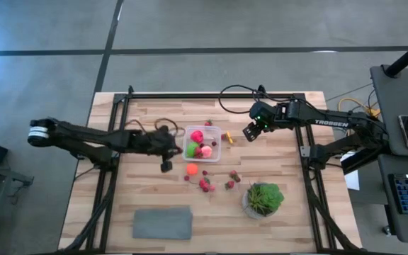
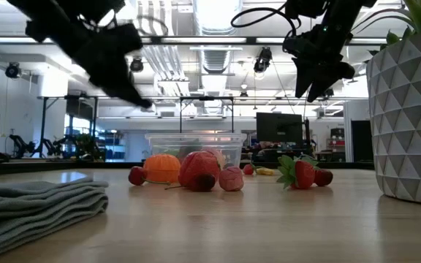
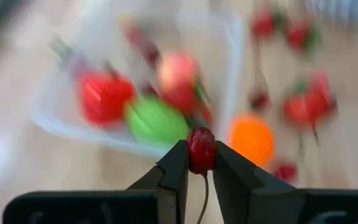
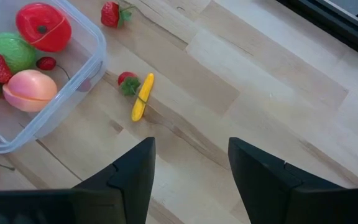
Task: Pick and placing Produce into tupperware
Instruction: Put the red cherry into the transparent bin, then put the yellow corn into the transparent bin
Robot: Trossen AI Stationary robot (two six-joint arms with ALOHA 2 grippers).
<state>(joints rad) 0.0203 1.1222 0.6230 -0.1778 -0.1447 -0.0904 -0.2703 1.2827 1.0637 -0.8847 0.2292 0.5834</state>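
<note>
The clear tupperware (image 1: 202,144) sits mid-table and holds red, lime-green and pink-peach pieces and small red ones (image 4: 30,62). An orange piece (image 1: 192,169) and several strawberries (image 1: 205,184) lie on the wood toward the near edge from it. My left gripper (image 1: 166,166) hovers off the box's near-left corner, shut on a small dark red cherry (image 3: 201,149). My right gripper (image 1: 250,133) hangs open to the right of the box, above bare wood (image 4: 191,168). Near it lie a tiny yellow piece (image 4: 142,96) and a strawberry (image 4: 126,81). My left gripper pinches the cherry's round body (image 3: 201,163) between its two fingertips (image 3: 178,165), one on each side. Its thin stem (image 3: 204,196) hangs down between the fingers. The cherry is lifted clear of the table.
A leafy plant in a white faceted pot (image 1: 263,200) stands near the table's near-right corner. A flat grey mat (image 1: 162,223) lies by the near edge. Another strawberry (image 1: 208,123) lies just beyond the box. Bare wood stretches left of the box.
</note>
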